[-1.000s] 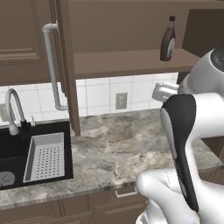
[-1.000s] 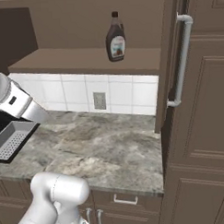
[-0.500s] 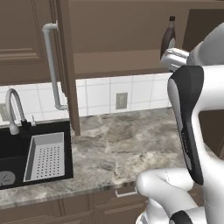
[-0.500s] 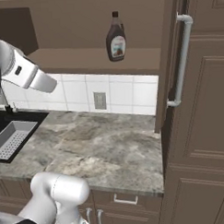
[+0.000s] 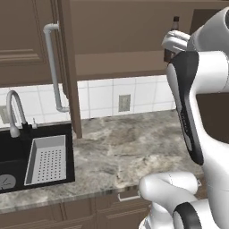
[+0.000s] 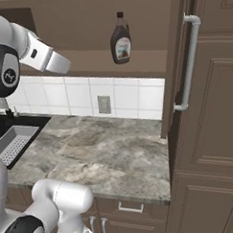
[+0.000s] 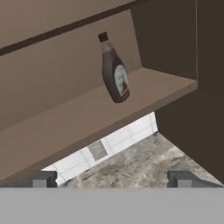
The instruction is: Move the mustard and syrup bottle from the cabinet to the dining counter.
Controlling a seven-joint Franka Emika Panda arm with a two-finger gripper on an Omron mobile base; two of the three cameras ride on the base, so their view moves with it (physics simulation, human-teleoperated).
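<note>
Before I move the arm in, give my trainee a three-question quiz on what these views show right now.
1. True or false: the syrup bottle stands upright on the open shelf of the cabinet.
2. How do the fingers stand? A) wide apart, holding nothing B) shut on the bottle C) shut on a handle
3. Fill in: left of the stone counter sits a black ____, with a grey strainer tray in it.

Key: 1 true; 2 A; 3 sink.
</note>
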